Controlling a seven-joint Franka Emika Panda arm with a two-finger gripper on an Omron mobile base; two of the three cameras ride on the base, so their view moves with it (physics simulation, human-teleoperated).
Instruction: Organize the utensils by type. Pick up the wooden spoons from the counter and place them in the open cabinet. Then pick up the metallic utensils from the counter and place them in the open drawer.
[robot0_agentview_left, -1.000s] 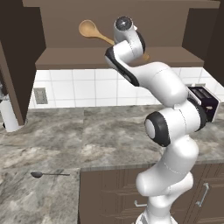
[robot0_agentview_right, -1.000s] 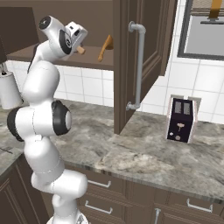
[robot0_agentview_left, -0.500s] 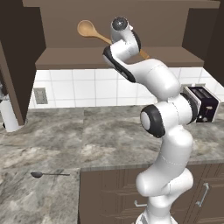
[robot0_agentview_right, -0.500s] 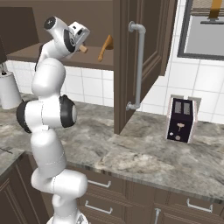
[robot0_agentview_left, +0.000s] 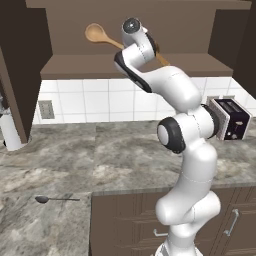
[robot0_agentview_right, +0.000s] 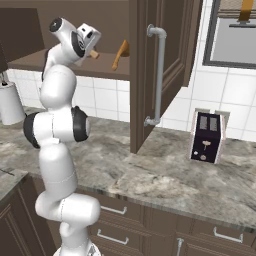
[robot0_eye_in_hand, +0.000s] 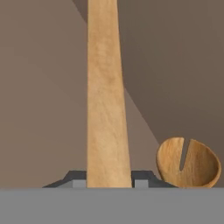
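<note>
My gripper (robot0_eye_in_hand: 109, 180) is shut on the handle of a tan wooden spoon (robot0_eye_in_hand: 106, 100), up inside the open cabinet (robot0_agentview_left: 75, 67). In the left base view that spoon's round bowl (robot0_agentview_left: 94, 33) sticks out left of the hand, above the shelf. A second wooden spoon (robot0_agentview_right: 121, 51) leans inside the cabinet to the right of the hand; its bowl (robot0_eye_in_hand: 188, 162) shows close by in the hand view. A thin dark metallic utensil (robot0_agentview_left: 55, 199) lies on the counter (robot0_agentview_left: 100, 160) at the front left. The open drawer is out of view.
The cabinet door (robot0_agentview_right: 150, 75) with its long bar handle stands open right of the arm. A toaster (robot0_agentview_left: 230, 117) sits at the back right of the counter, and a paper towel roll (robot0_agentview_left: 10, 132) at the far left. Lower cabinets run below the counter edge.
The arm has drawn a little more upright, and the held spoon has shifted slightly to the left above the shelf. The grip is unchanged.
</note>
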